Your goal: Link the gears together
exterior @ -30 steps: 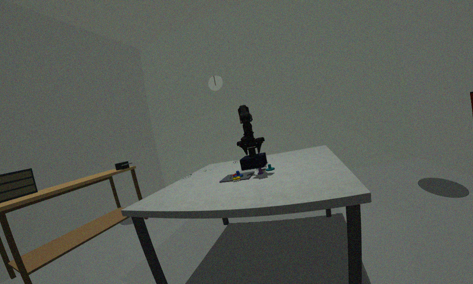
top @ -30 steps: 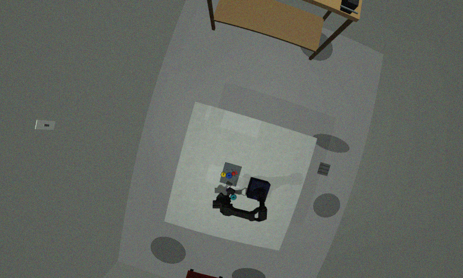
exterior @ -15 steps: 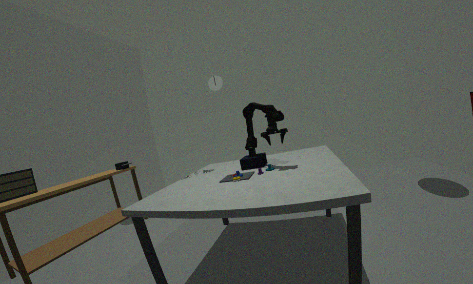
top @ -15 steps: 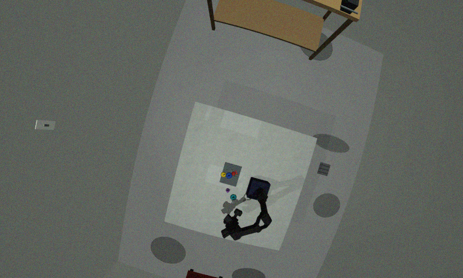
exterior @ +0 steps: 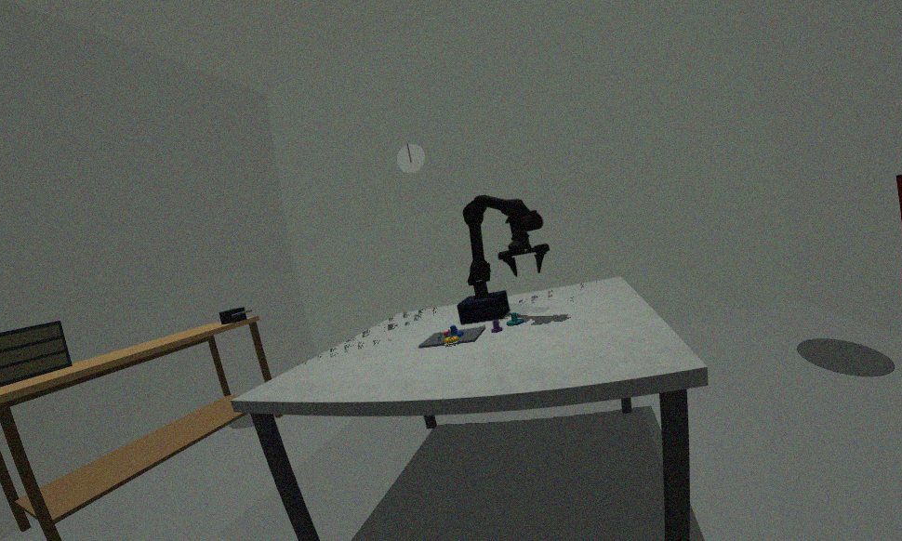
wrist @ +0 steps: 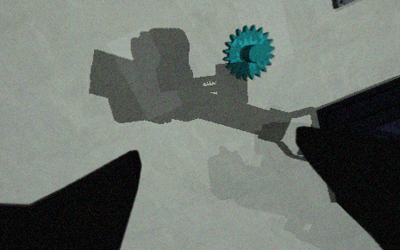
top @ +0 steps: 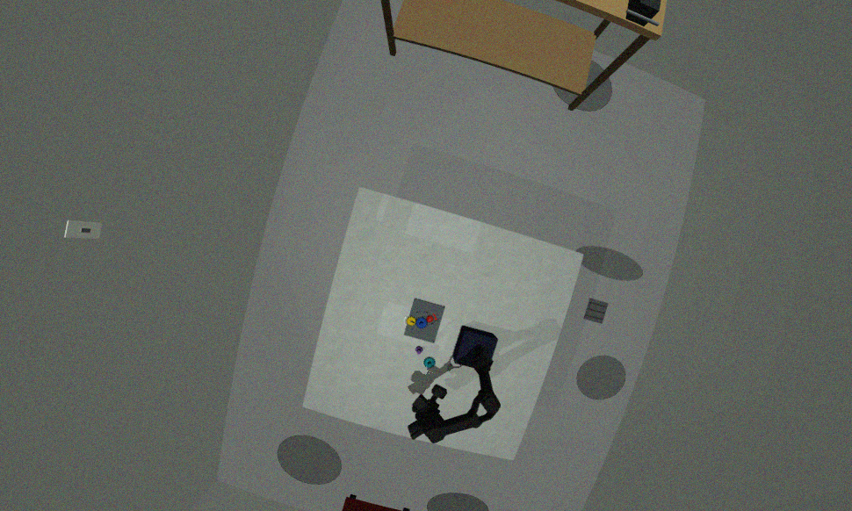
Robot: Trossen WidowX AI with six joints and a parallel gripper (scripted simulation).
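Observation:
The grey board (top: 420,334) (exterior: 471,333) (wrist: 336,5) carries a yellow gear (top: 410,319) (exterior: 450,339), a red gear (top: 429,319) (exterior: 445,334) and a blue gear (top: 422,322) (exterior: 454,331). The blue gear sits between the other two; tooth contact is too small to tell. A teal gear (top: 429,362) (exterior: 514,321) (wrist: 261,53) stands loose on the table, its knob up. A smaller purple gear (top: 418,349) (exterior: 496,327) stands between it and the board. My gripper (exterior: 527,273) (wrist: 218,146) is open and empty, high above the table, pointing down. The teal gear is ahead of the fingertips in the wrist view.
The robot's dark base (top: 473,344) (exterior: 483,308) (wrist: 371,118) stands beside the board and gears. The arm's shadow falls on the white table (top: 365,355) (exterior: 576,356) and touches the teal gear's edge. A wooden shelf unit (top: 493,40) (exterior: 138,349) stands away from the table.

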